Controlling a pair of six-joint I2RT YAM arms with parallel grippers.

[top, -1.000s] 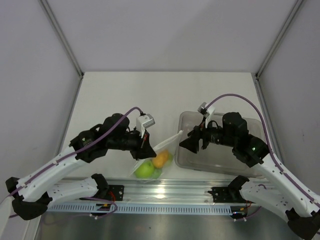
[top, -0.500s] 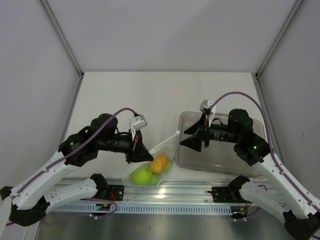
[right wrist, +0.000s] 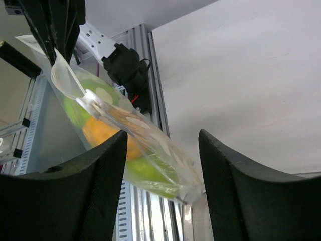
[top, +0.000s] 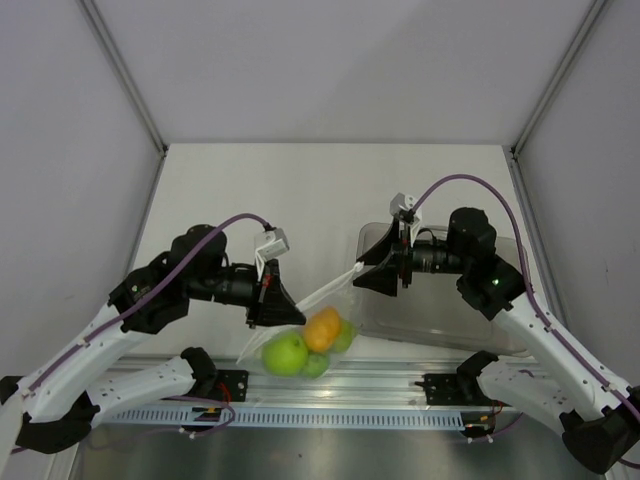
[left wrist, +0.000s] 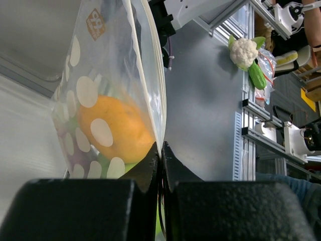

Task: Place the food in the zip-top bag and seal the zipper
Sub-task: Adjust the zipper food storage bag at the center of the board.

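Bag (top: pixel 325 291) stays clenched in left tool (left wrist: pixel 160 152); right tool (top: pixel 369 275), closing, has moved closer

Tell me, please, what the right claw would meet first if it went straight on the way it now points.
Most likely the zip-top bag: its dotted side, with the orange inside, hangs straight ahead of the open right claw, though depth is hard to judge.

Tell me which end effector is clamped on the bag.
The left end effector, shut on the zip-top bag at its edge; the right end effector stands open by the other end.
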